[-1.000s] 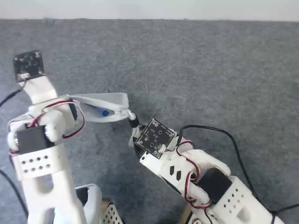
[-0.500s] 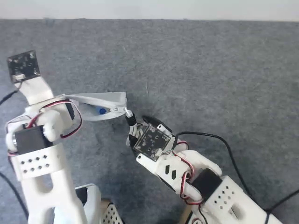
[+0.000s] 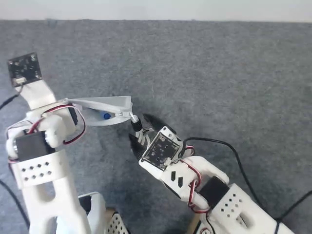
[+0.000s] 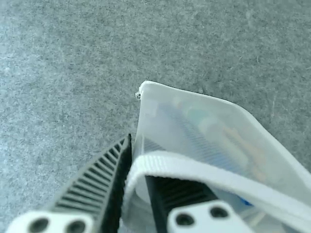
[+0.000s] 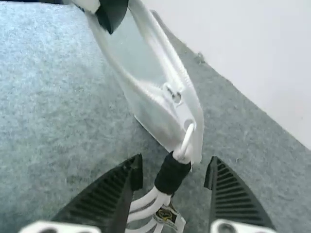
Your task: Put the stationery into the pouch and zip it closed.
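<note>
While the left gripper clamps the rim of the pouch, the right gripper gapes wide around the zipper pull, gripping nothing.

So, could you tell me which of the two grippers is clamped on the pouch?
The left gripper: its jaws pinch the edge of the white pouch. The right gripper is open, with the black zipper pull loose in its gap.

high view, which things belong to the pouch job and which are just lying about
Job: pouch, clamped in the left gripper; stationery inside it; zip pull, untouched inside the open right gripper.
Lying about: grey mat; black cable.
</note>
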Motion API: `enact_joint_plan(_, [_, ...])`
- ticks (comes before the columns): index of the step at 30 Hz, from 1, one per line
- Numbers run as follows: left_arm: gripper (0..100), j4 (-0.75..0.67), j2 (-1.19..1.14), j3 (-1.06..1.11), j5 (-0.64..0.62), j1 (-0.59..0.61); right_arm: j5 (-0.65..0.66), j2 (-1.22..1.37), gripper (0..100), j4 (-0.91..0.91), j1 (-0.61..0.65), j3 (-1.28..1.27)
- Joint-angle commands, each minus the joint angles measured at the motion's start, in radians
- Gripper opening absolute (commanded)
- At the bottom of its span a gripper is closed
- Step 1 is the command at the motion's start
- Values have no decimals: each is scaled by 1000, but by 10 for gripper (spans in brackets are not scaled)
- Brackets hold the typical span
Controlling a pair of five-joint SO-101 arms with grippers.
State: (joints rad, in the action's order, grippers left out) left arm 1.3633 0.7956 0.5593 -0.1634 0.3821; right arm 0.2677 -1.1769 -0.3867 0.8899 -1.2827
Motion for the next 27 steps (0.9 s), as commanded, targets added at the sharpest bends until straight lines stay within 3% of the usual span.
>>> enact_joint_plan(1, [10, -31, 25, -12, 6, 5, 15, 88, 210, 79, -21, 20])
enact_joint_plan(27, [10, -28, 25, -10, 8, 5, -38, 348, 208, 202, -54, 133])
